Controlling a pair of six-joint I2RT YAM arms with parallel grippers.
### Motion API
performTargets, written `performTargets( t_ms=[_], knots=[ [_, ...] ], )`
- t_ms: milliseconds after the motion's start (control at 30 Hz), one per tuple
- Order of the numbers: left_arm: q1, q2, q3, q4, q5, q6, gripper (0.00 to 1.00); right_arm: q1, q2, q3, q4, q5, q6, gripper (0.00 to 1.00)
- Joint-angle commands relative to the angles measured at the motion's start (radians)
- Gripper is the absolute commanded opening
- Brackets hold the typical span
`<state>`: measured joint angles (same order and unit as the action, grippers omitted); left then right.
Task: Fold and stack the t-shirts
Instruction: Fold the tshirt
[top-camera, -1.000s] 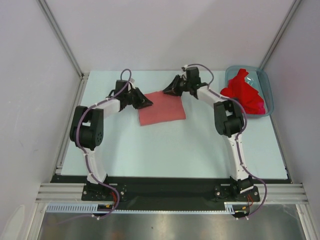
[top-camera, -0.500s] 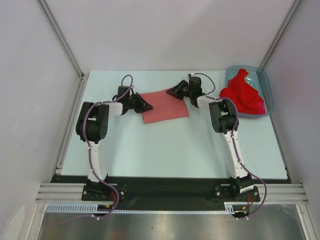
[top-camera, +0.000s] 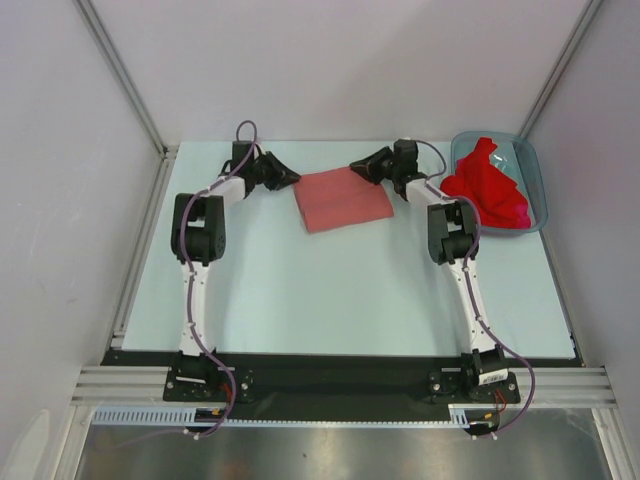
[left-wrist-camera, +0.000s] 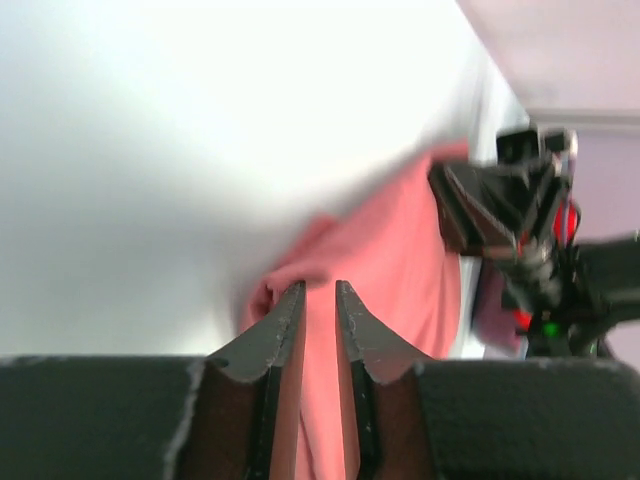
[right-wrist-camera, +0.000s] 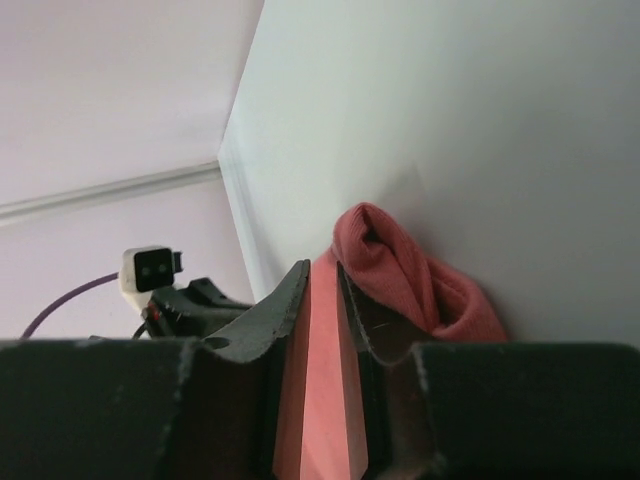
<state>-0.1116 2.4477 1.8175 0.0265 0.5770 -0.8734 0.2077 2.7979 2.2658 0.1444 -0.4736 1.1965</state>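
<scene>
A folded salmon-pink t-shirt (top-camera: 343, 199) lies on the table at the back centre. My left gripper (top-camera: 292, 179) is shut on its far left corner; the pink cloth (left-wrist-camera: 400, 260) runs between the jaws in the left wrist view. My right gripper (top-camera: 358, 167) is shut on the far right corner, with cloth (right-wrist-camera: 400, 265) pinched between the jaws and bunched beside them in the right wrist view. Brighter red t-shirts (top-camera: 487, 185) lie crumpled in the bin at the back right.
The translucent blue-grey plastic bin (top-camera: 537, 178) stands at the back right corner, close to the right arm. White walls with metal posts close in the table at the back and both sides. The right gripper (left-wrist-camera: 500, 200) shows in the left wrist view.
Both grippers have moved toward the back of the table, dragging the pink t-shirt's far edge with them. The shirt has shifted back and a little right. Both arms have stretched out straighter.
</scene>
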Motion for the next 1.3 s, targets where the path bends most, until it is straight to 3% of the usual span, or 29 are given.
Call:
performTargets(
  t_ms=[0, 133, 233, 333, 367, 467, 600, 767, 933, 1000, 1267],
  knots=[
    [0.024, 0.101, 0.178, -0.131, -0.005, -0.036, 0.23, -0.017, -0.014, 0.005, -0.075, 0.069, 0.054, 0.22],
    [0.033, 0.119, 0.252, -0.163, -0.020, -0.030, 0.23, -0.021, -0.034, 0.108, -0.092, 0.030, 0.020, 0.25],
    [0.021, 0.048, 0.238, -0.206, -0.020, 0.023, 0.27, -0.025, -0.047, 0.202, -0.179, -0.019, -0.035, 0.27],
    [0.001, -0.080, 0.154, -0.230, -0.043, 0.091, 0.35, -0.031, -0.126, 0.184, -0.221, -0.062, -0.118, 0.32],
    [-0.006, -0.117, 0.128, -0.237, -0.057, 0.111, 0.41, -0.030, -0.149, 0.151, -0.253, -0.071, -0.142, 0.33],
    [-0.046, -0.249, 0.024, -0.226, -0.091, 0.143, 0.43, -0.021, -0.248, 0.028, -0.276, -0.108, -0.216, 0.38],
    [-0.135, -0.320, -0.110, -0.140, -0.060, 0.085, 0.38, 0.012, -0.354, -0.184, -0.253, -0.152, -0.285, 0.40],
    [-0.195, -0.274, -0.276, 0.090, 0.021, -0.097, 0.22, 0.030, -0.454, -0.443, -0.021, -0.169, -0.221, 0.29],
    [-0.192, -0.211, -0.394, 0.188, 0.026, -0.154, 0.18, 0.033, -0.452, -0.679, 0.219, -0.183, -0.089, 0.06],
    [-0.178, -0.193, -0.425, 0.194, 0.026, -0.156, 0.15, 0.027, -0.437, -0.739, 0.323, -0.169, -0.061, 0.02],
    [-0.117, -0.279, -0.572, 0.089, -0.012, -0.038, 0.11, -0.060, -0.436, -0.812, 0.334, -0.157, -0.126, 0.01]
  ],
)
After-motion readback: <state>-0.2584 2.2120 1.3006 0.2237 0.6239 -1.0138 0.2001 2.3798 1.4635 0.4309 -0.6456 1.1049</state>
